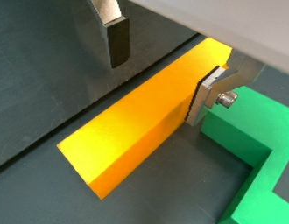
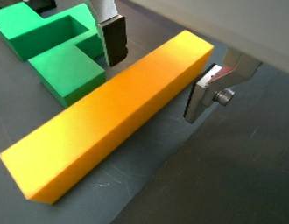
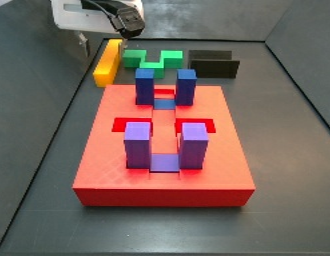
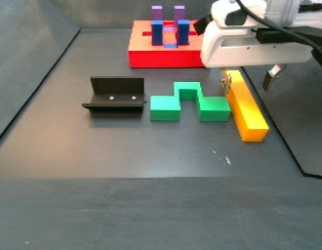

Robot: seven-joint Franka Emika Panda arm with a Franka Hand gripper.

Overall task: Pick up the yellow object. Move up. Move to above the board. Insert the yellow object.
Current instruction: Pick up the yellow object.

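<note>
A yellow bar (image 2: 106,114) is seen lying flat on the dark floor (image 4: 125,146), just beside a green block (image 4: 190,102) and well apart from the red board (image 3: 161,150), which carries blue and purple upright blocks. A black block (image 4: 114,96) lies on the far side of the green one.

The gripper (image 2: 158,66) is placed low over the bar near one end. In both wrist views its two silver fingers are held apart, one on each long side of the bar: one finger (image 1: 211,92) looks to be touching or almost touching the bar's side, while the other (image 1: 116,39) is set clear of it. Nothing is clamped yet.

The step in hand is judged to be the pick-up. For a sound grasp, the fingers should be closed squarely on the long sides, kept clear of the green block, and the bar held level when lifted, since an off-centre hold may let it tip.
</note>
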